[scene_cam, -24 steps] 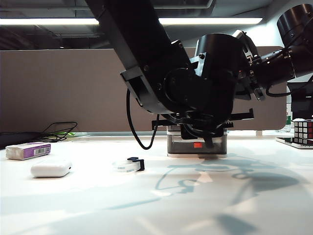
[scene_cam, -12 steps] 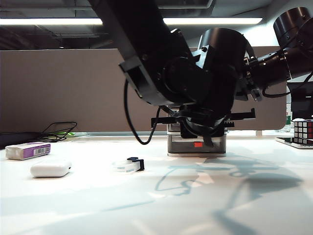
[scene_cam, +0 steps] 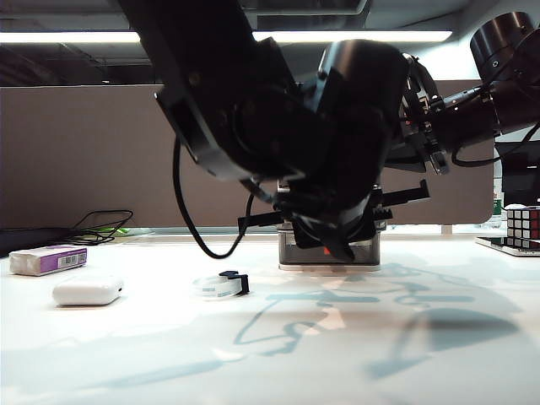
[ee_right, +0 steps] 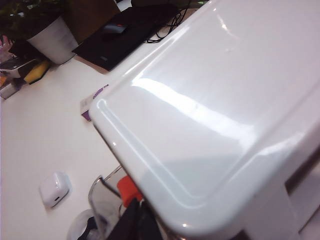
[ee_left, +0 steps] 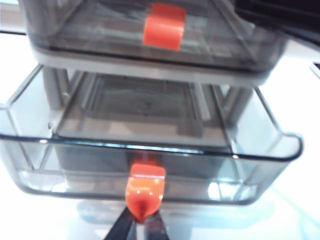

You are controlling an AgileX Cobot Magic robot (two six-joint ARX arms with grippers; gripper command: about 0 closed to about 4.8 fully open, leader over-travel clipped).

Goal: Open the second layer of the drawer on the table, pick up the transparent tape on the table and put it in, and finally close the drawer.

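The left gripper [ee_left: 142, 220] is clenched on the red-orange handle [ee_left: 145, 186] of the second layer [ee_left: 150, 150], which stands pulled out from the drawer [scene_cam: 329, 253] toward the near side, its smoky tray open and bare inside; the top drawer above it sits shut with its own orange handle [ee_left: 165, 26]. In the exterior view the drawer stands on the white table [scene_cam: 270, 354] just right of centre, mostly hidden behind the dark left arm. The transparent tape [scene_cam: 221, 285] lies on the table to the left of the drawer, well apart from it, its black cutter pointing right. Farther left rest a white rounded case [scene_cam: 88, 291] and a purple-labelled white box [scene_cam: 48, 259]. The right gripper's wrist camera looks close over the drawer's glossy white top [ee_right: 210, 110], and the gripper is shut on nothing.
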